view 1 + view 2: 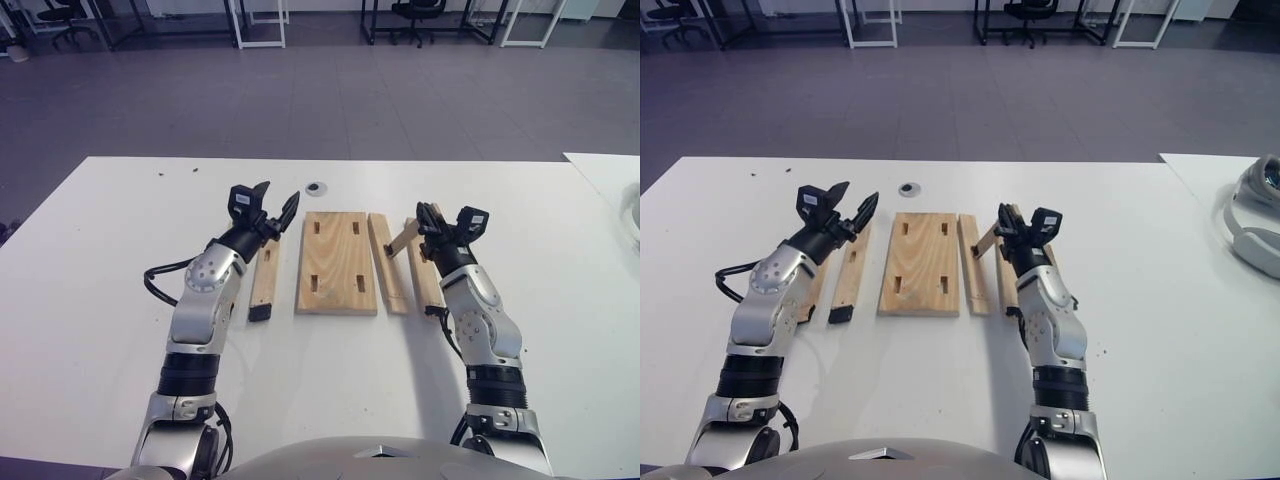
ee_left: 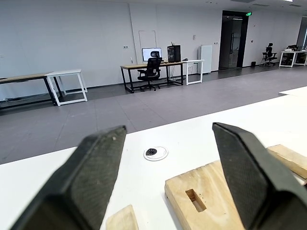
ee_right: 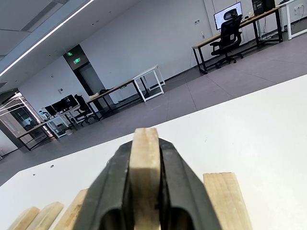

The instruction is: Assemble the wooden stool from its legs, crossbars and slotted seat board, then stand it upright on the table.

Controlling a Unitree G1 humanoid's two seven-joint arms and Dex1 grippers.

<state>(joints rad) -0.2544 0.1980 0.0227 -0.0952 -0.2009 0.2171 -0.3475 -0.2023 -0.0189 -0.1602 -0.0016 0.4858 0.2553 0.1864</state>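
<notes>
Presently the right gripper (image 1: 428, 218) clamps a short crossbar (image 1: 402, 240) slanting down toward the flat seat board (image 1: 337, 262) on its left, while the left gripper (image 1: 278, 197) hangs wide open over a leg (image 1: 265, 280).

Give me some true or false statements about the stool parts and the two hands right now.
1. The seat board lies flat on the table. True.
2. The left hand is gripping wood. False: it is open and empty, near a leg lying left of the board.
3. The right hand is shut on a short bar. True.
4. The stool stands assembled. False: its parts lie separate.
5. The board shows four slots. True.
</notes>
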